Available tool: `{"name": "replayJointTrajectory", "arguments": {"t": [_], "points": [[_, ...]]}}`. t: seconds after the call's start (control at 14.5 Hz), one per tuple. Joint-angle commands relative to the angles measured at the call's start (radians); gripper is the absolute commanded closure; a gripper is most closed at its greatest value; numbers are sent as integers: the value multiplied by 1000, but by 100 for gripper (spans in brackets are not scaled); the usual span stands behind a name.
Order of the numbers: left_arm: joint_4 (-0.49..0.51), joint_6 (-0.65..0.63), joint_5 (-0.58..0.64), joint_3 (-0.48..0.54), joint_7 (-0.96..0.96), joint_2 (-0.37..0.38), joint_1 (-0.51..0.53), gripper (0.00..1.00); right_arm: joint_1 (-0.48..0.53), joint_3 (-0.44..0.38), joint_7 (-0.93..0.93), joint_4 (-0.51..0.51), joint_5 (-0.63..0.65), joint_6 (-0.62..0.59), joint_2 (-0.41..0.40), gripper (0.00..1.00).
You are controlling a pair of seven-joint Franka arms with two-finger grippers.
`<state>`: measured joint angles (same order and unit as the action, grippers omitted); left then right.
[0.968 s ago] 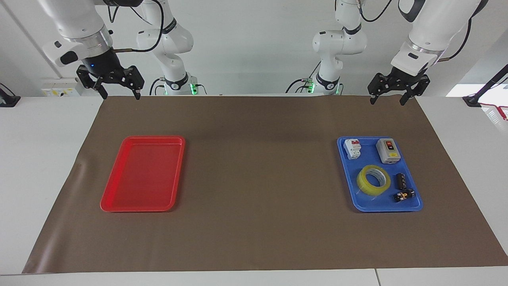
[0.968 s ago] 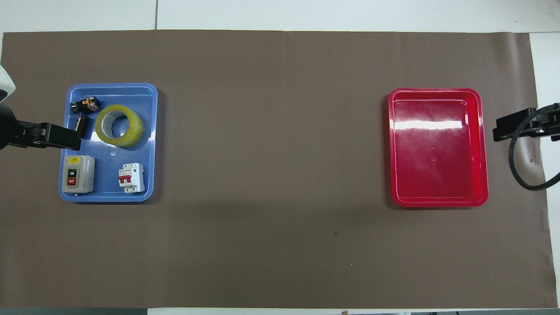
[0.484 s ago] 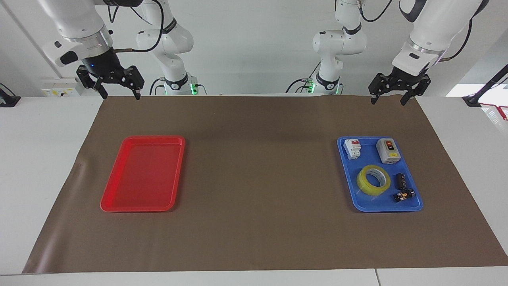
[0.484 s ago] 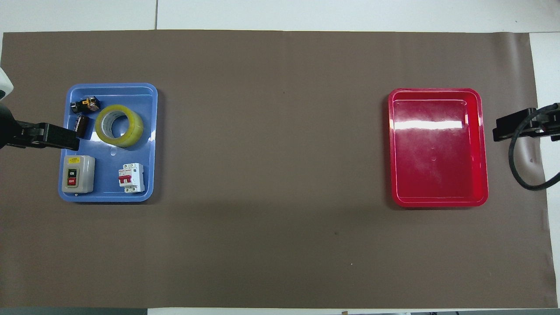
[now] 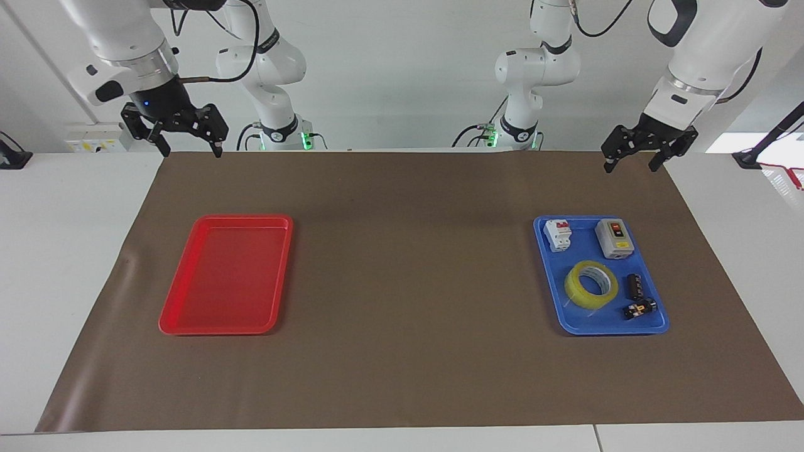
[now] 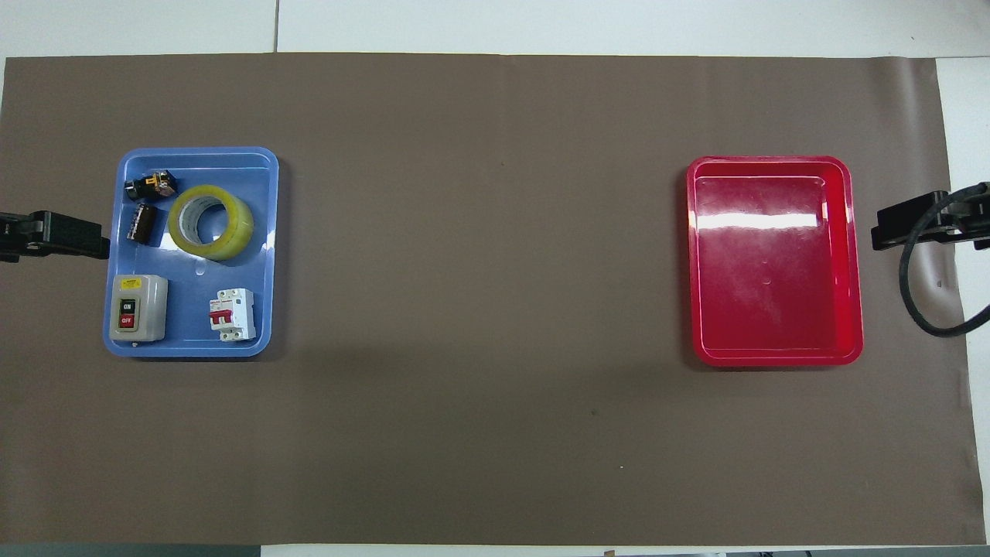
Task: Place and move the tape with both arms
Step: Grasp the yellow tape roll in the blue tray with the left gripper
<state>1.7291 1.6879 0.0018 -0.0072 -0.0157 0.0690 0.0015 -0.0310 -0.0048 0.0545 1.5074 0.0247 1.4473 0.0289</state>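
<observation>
The tape [image 5: 590, 284] [image 6: 210, 222], a yellow translucent roll with a white core, lies flat in the blue tray [image 5: 653, 325] [image 6: 265, 255] toward the left arm's end of the table. High over the brown mat [image 5: 408, 282], off the tray's rim, hangs my left gripper [image 5: 630, 167], open and empty, well apart from the tape. My right gripper [image 5: 192, 152] hangs open and empty over the mat's edge at the right arm's end, clear of the red tray [image 5: 226, 276] [image 6: 773, 263], which holds nothing.
The blue tray also carries a grey switch box [image 5: 613, 238], a white circuit breaker [image 5: 558, 235] and two small black parts [image 5: 635, 285] [image 5: 639, 309]. The bases of my two white arms [image 5: 270, 75] [image 5: 534, 69] stand at the robots' edge of the table.
My left gripper has drifted outward toward its own end of the table and a little lower, off the blue tray's rim. The right arm and the tape have not moved.
</observation>
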Motion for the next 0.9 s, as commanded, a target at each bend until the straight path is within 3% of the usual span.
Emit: {"name": "replayJointTrajectory", "arguments": {"t": [0.0,0.41,0.62,0.83], "points": [[59,143,21,0,-10,-70,61,0,13,3,-13,13,-11,-2,9,0],[96,402,21,0,51,-273,69,11,13,3,-12,13,-11,-2,9,0],[200,556,21,0,54,-291,71,11,13,3,-12,13,-11,-2,9,0],[224,616,21,-1,95,-328,57,12,13,3,-12,13,-11,-2,9,0]]}}
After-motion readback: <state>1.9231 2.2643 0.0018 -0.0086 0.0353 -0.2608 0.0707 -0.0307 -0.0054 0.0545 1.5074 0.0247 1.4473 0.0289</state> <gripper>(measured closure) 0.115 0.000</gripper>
